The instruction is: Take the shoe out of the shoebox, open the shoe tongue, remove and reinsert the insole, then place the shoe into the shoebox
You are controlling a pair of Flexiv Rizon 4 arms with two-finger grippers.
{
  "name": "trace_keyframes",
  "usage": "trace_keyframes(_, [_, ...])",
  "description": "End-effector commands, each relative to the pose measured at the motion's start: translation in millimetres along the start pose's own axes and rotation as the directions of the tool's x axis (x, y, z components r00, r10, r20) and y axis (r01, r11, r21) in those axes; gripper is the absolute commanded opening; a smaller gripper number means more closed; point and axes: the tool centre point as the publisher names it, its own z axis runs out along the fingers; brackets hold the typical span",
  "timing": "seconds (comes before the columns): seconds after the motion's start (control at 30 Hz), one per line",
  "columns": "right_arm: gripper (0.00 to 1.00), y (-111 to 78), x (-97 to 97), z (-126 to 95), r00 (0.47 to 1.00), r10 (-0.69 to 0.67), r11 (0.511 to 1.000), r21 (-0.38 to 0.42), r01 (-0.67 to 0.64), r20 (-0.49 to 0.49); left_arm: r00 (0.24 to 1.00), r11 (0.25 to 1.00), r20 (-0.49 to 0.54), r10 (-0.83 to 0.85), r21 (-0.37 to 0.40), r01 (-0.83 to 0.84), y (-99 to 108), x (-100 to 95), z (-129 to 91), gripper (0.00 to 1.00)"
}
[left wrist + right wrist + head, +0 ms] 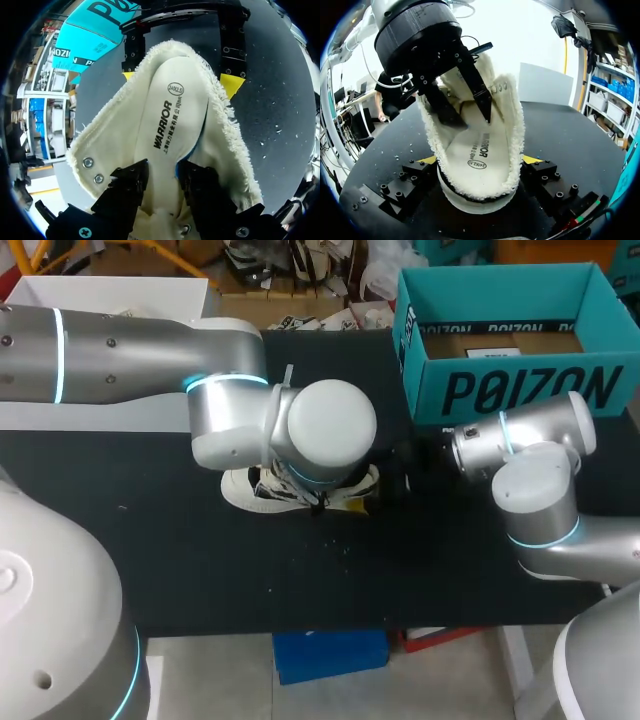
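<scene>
The shoe (250,490) is lying on the black table (200,570), out of the shoebox (520,390), which is standing open at the far right side, well apart from it. The right gripper (480,161) is clamping the heel end of the shoe from both sides w/ its yellow tips pressing on the fleecy walls, so it is working as a vise. The left gripper (162,169) is reaching down into the shoe opening, and its two black fingers (127,185) are pinching the insole (175,115) by its edges. The insole is bowing up a little between them, and a blue underside is showing at one edge. The very tips of these fingers are hidden, so this grasp is my reading, not 100% sure. I am judging that the insole step is in hand; whether the insole is going out or going back in, I cannot tell. To do it well, the right arm should be holding firm, b/c any slip of the heel is taking away the counter-force. The left arm should be travelling along the length of the shoe, not straight up, so the toe end of the insole is sliding free (or home) w/o folding. The risk is the fleece catching the edge & curling it; a pinch no harder than needed is helping here.
</scene>
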Motion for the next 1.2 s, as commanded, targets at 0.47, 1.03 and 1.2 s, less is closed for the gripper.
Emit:
trace_keyframes(0.47, [0.00,-3.8,0.3,-1,1.000,0.002,1.000,0.002,-0.002,-0.002,0.985,0.998,-0.170,0.002,0.056,0.008,4,-2.5,30,0.00])
trace_keyframes(1.03, [0.00,-3.8,0.3,-1,1.000,0.002,1.000,0.002,-0.002,-0.002,0.934,0.976,-0.356,0.030,0.212,0.049,6,-19.2,-20,0.00])
trace_keyframes(1.2, [0.00,-3.8,0.3,-1,1.000,0.002,1.000,0.002,-0.002,-0.002,0.932,0.969,-0.361,0.035,0.240,0.057,3,-23.7,-30,0.00])
